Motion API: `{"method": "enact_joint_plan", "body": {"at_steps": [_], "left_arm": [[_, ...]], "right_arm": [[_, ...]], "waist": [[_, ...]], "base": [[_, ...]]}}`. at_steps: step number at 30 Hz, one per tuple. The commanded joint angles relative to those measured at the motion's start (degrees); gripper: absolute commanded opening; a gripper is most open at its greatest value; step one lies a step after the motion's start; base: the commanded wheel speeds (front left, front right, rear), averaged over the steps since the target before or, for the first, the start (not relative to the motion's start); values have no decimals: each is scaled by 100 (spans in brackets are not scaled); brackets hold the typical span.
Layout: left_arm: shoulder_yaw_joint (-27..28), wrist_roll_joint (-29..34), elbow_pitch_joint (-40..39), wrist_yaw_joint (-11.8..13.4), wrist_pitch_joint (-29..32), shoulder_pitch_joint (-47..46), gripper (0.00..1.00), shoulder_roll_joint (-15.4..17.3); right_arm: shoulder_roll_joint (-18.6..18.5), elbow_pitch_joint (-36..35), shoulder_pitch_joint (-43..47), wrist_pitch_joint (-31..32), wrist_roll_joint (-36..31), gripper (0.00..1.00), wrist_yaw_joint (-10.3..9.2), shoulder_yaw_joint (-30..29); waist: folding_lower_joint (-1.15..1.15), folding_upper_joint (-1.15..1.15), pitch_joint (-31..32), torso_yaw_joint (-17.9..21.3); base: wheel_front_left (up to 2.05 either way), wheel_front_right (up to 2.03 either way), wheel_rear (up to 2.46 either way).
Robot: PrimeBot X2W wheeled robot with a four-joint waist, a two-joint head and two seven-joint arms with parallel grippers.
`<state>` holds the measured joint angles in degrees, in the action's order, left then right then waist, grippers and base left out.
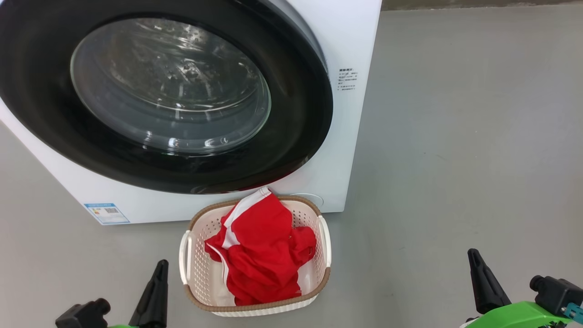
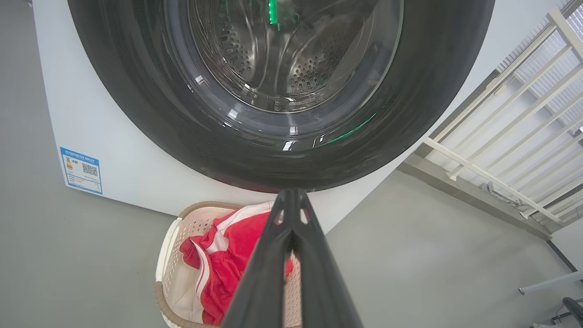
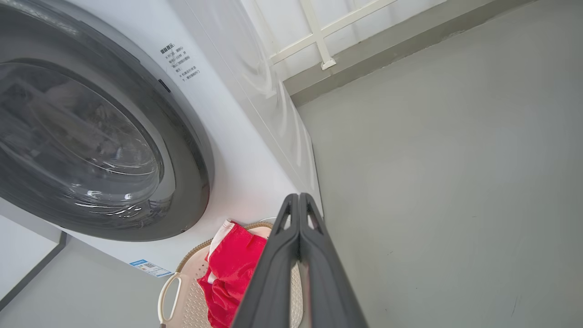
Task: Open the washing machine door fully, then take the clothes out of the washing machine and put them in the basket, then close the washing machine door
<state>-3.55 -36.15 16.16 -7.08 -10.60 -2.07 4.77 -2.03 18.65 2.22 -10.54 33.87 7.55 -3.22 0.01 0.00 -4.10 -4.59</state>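
Note:
The washing machine (image 1: 350, 41) is a big white front loader, and its round black-rimmed door (image 1: 164, 91) lies flat against the front, shut. The red clothes (image 1: 262, 250) with white trim are heaped in the cream basket (image 1: 196, 273) on the floor just below the door. My left gripper (image 1: 157, 284) rests low at the left of the basket, shut and holding nothing. At the lower right, my right gripper (image 1: 483, 278) is also shut and bare. The left wrist view has the door (image 2: 282, 150), the clothes (image 2: 227, 255) and shut fingers (image 2: 294, 228). The right wrist view has the basket (image 3: 175, 287) and pressed-together fingers (image 3: 298, 228).
Grey floor (image 1: 455, 159) spreads wide to the right of the machine. A white railing (image 2: 510, 136) and a low ledge stand beyond the machine's side. A blue label (image 1: 107, 213) is stuck on the machine's lower left corner.

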Motion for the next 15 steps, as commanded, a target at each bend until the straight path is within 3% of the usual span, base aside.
{"method": "enact_joint_plan", "body": {"at_steps": [1, 15], "left_arm": [[110, -156, -132, -9, 31, -83, 0, 65], [211, -946, -144, -14, 247, -128, 0, 48]], "right_arm": [[-69, -157, -168, 29, 201, 0, -1, -41], [-72, -200, -264, 265, 995, 0, -2, -82]], "waist": [[-1, 0, 7, 8], [-1, 0, 61, 71]], "base": [[0, 0, 0], [0, 0, 0]]}}
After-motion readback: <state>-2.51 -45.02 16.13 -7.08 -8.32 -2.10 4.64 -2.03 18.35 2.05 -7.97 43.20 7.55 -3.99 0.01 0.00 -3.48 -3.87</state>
